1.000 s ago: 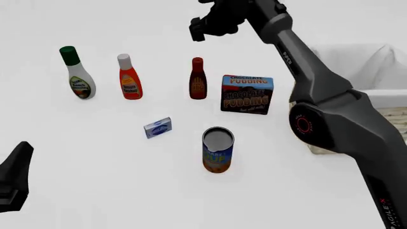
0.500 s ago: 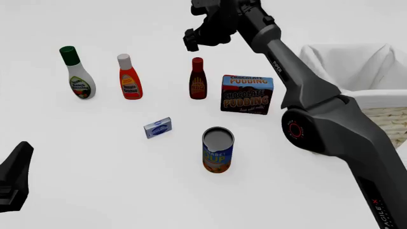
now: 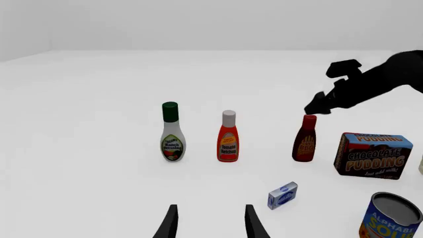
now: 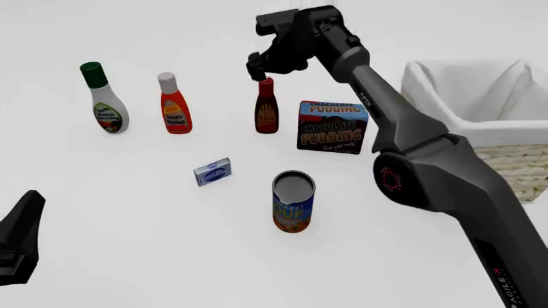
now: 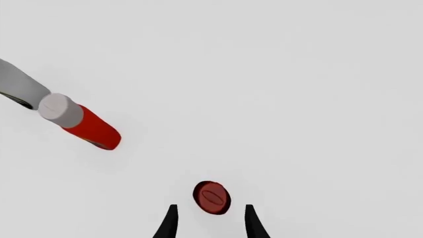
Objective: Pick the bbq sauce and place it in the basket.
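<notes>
Sauce: we see the bbq sauce [image 4: 266,106] upright on the table [image 4: 128,244], between the ketchup [image 4: 174,104] and the pudding box [image 4: 333,126], just beside the box; in the left wrist view it [image 3: 305,138] stands apart from both.
Right gripper: ours [image 4: 259,66] hangs right over the red cap. In its own wrist view the fingers [image 5: 170,221] are spread, with the cap [image 5: 211,197] seen from above just ahead of the tips and nothing gripped.
Left gripper: low at the near left edge in the front view [image 4: 19,240]; its wrist view shows the fingers [image 3: 252,222] apart and holding nothing.
Basket: the basket [image 4: 514,160] sits at the far right, partly behind our right arm, white lining [image 4: 453,83] showing.
Ranch: the ranch bottle [image 4: 102,99] is leftmost in the row.
Soup: the can [image 4: 293,201] stands nearer to us than the sauce.
Small box: a blue-white box [image 4: 212,171] lies left of the can.
</notes>
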Available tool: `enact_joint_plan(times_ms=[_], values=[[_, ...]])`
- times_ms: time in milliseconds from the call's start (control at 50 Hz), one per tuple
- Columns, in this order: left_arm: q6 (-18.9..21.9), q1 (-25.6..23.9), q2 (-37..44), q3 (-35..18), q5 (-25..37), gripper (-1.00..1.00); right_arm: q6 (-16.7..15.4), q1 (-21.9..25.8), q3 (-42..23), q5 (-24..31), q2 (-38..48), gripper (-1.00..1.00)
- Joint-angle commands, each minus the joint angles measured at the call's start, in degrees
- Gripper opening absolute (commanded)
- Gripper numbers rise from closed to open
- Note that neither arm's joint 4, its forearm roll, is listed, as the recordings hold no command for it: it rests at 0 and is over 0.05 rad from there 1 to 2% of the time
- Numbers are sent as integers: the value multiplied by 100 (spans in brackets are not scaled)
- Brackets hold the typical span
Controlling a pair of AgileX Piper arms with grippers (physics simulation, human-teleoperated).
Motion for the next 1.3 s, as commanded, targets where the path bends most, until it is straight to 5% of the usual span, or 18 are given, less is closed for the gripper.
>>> enact_joint_plan(times_ms=[20, 1300], values=[[0, 0, 0, 0, 0, 100, 39, 12, -1, -62, 116, 100], [0, 0, 0, 0, 0, 100, -52, 15, 4, -256, 524, 100]])
